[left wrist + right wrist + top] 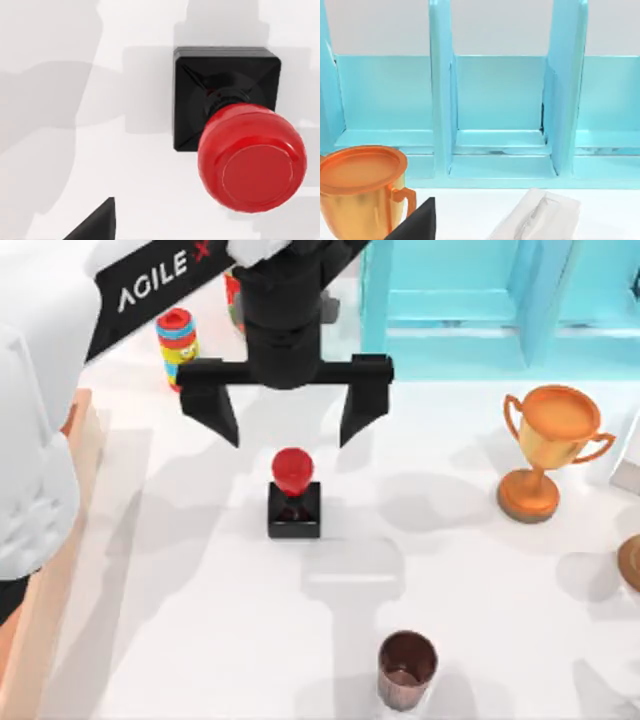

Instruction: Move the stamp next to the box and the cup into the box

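The left gripper (pixel 289 415) is held above the table (pixel 200 620), fingers spread wide and empty, just behind the stamp (pixel 294 498). The stamp is stood upright mid-table, untouched. The cup (pixel 407 668) is stood near the front edge, well apart. The box (pixel 50 580) is seen at the left edge.

Black square base w/ glossy red knob on stamp (pixel 293 498). Copper-brown metallic cup (pixel 406 669). Light-brown box (pixel 62 540). Black left gripper (pixel 285 422). Orange trophy (pixel 546 450). Turquoise shelf unit (pixel 500 110). Multicoloured striped ring stack (pixel 177 344). White table (pixel 200 620).
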`<action>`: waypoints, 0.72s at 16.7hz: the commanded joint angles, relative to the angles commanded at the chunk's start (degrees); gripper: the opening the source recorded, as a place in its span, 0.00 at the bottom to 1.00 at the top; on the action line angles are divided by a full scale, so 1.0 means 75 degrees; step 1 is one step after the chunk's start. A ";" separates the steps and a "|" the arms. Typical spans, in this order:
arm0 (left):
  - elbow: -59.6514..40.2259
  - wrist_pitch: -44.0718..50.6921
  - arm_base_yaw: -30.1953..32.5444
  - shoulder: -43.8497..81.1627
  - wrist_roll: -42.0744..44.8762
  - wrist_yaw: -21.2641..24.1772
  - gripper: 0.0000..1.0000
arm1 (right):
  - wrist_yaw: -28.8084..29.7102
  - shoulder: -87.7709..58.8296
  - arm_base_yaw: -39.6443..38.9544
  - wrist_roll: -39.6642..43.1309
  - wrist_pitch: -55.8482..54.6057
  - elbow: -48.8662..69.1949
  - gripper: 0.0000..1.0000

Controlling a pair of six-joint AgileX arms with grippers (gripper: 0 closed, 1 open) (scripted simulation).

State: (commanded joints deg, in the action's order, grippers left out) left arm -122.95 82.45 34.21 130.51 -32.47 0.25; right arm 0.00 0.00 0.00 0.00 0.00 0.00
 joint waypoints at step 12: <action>0.2148 -0.2280 -0.0014 0.0133 0.0015 0.0001 1.00 | 0.0000 0.0000 0.0000 0.0000 0.0000 0.0000 1.00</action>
State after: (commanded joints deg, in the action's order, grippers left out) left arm -106.84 65.35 34.11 131.51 -32.36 0.26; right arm 0.00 0.00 0.00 0.00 0.00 0.00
